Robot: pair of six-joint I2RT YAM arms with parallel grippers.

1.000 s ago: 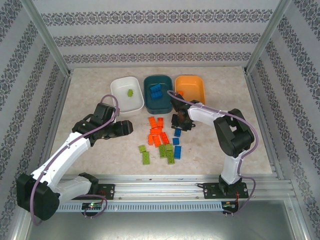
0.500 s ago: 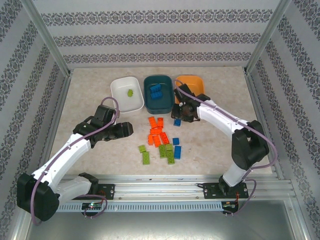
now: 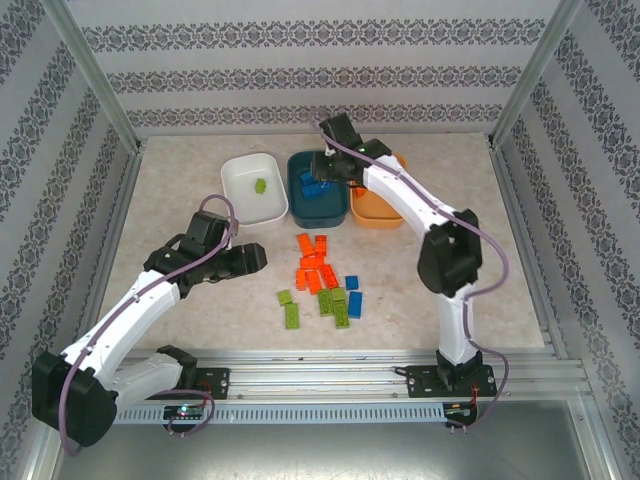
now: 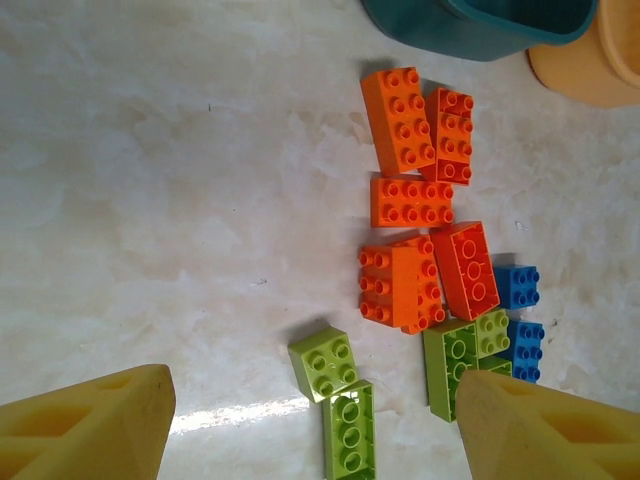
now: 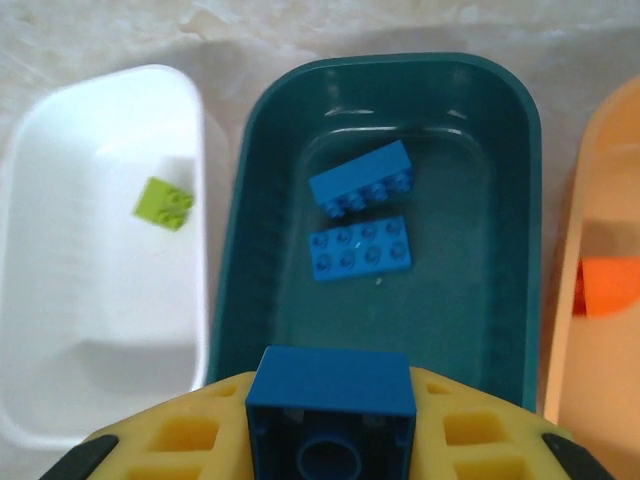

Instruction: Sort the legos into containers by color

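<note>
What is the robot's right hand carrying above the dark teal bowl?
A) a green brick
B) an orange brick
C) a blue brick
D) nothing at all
C: the right hand is clamped on a blue brick over the teal bowl, where two more blue bricks lie inside.

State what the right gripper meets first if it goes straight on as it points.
Probably the floor of the dark teal bowl, or the nearer of two blue legos there; depth is unclear. The blue lego held by the right gripper would touch first.
</note>
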